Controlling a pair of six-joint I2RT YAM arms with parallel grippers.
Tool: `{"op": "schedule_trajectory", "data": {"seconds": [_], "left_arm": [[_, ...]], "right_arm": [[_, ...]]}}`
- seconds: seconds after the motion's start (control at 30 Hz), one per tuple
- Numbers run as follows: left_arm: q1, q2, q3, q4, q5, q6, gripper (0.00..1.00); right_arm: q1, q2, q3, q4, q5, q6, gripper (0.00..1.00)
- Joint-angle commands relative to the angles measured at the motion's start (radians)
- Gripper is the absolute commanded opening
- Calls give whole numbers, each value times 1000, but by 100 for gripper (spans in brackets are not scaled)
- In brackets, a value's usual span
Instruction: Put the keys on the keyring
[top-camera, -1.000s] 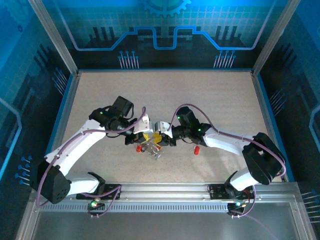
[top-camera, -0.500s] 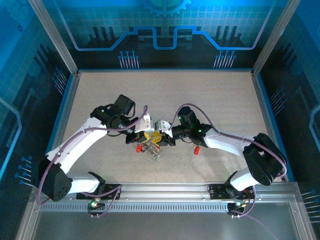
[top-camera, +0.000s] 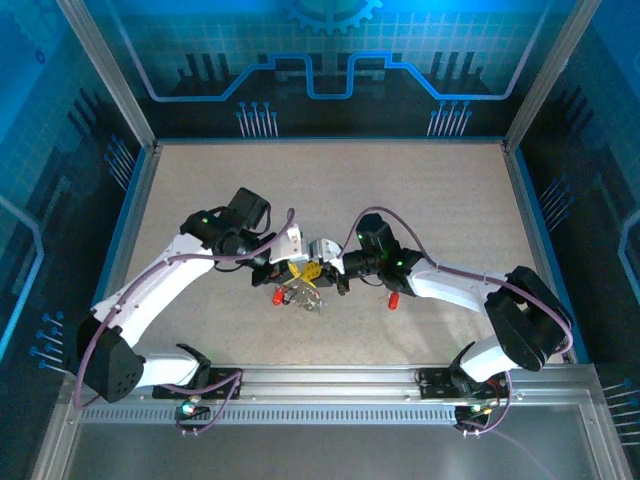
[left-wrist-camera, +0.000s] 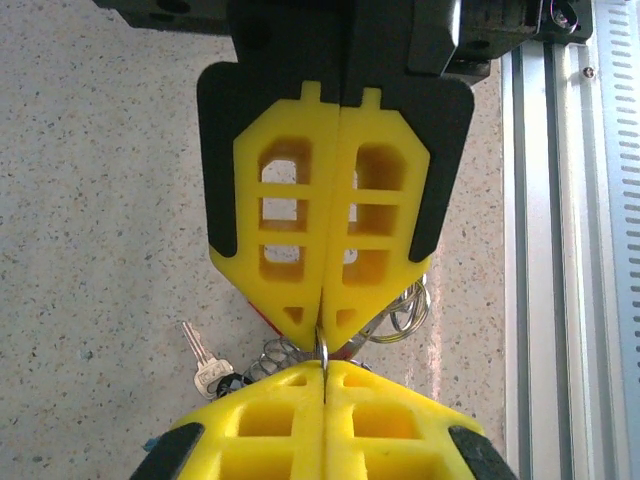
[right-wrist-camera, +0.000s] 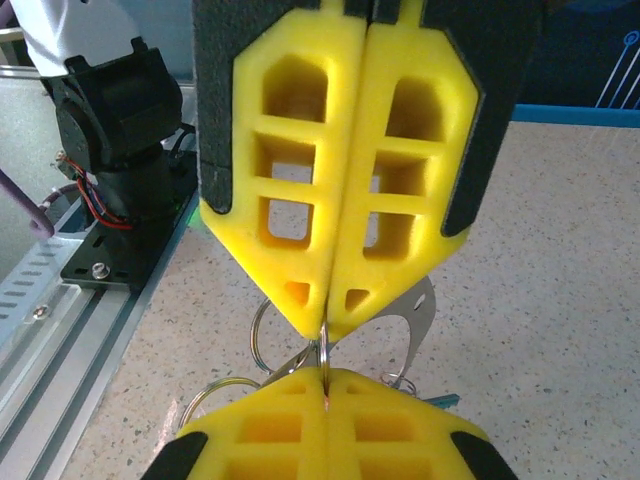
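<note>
Both arms meet tip to tip at table centre. The left gripper (top-camera: 296, 271) and right gripper (top-camera: 316, 273) face each other, yellow fingers nearly touching. In the left wrist view the left gripper (left-wrist-camera: 323, 368) is at the top with its jaws clenched. The right gripper (left-wrist-camera: 322, 325) is below, also clenched. The thin grey wire of the keyring (left-wrist-camera: 323, 349) runs between the two tips and looks pinched by both. The right wrist view shows the same, mirrored: right gripper (right-wrist-camera: 323, 372) high, left gripper low, keyring (right-wrist-camera: 323, 352) caught edge-on between them. Loose wire loops (right-wrist-camera: 262, 338) and a flat silver metal piece (right-wrist-camera: 426, 305) hang behind the tips. One silvery key (left-wrist-camera: 203, 358) hangs above the speckled table (top-camera: 420, 200), just left of the tips. From the top, the bunch of keys (top-camera: 303, 296) sits just below the grippers, with a red head (top-camera: 277, 298) at its left. A lone red key (top-camera: 393, 299) lies apart, under the right forearm. An aluminium rail (left-wrist-camera: 560, 250) runs along the table's near edge.
</note>
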Motion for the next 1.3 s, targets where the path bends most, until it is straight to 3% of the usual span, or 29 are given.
{"op": "schedule_trajectory", "data": {"seconds": [0.0, 0.1, 0.23, 0.37, 0.4, 0.47, 0.6, 0.9, 1.27], "left_arm": [[-10, -16, 38, 29, 48, -44, 0], [-10, -10, 38, 26, 60, -46, 0], [-9, 6, 45, 20, 80, -50, 0], [-8, -6, 45, 38, 86, -67, 0], [-4, -15, 40, 52, 80, -80, 2], [16, -42, 22, 79, 80, -99, 16], [75, -117, -36, 141, 136, -129, 22], [88, -149, -82, 178, 203, -117, 26], [87, -125, -79, 168, 268, -90, 27]], "right_arm": [[14, 21, -11, 66, -16, 46, 8], [21, 27, -12, 80, -14, 55, 15], [23, 36, -1, 89, -14, 65, 1], [22, 36, -10, 117, 0, 80, 0], [18, 33, -19, 136, 1, 90, 0], [7, 23, -43, 193, 1, 122, 0], [-20, 1, -105, 344, -12, 194, 0], [-22, -35, -162, 502, -8, 211, 0], [-15, -43, -170, 530, 15, 209, 0]]}}
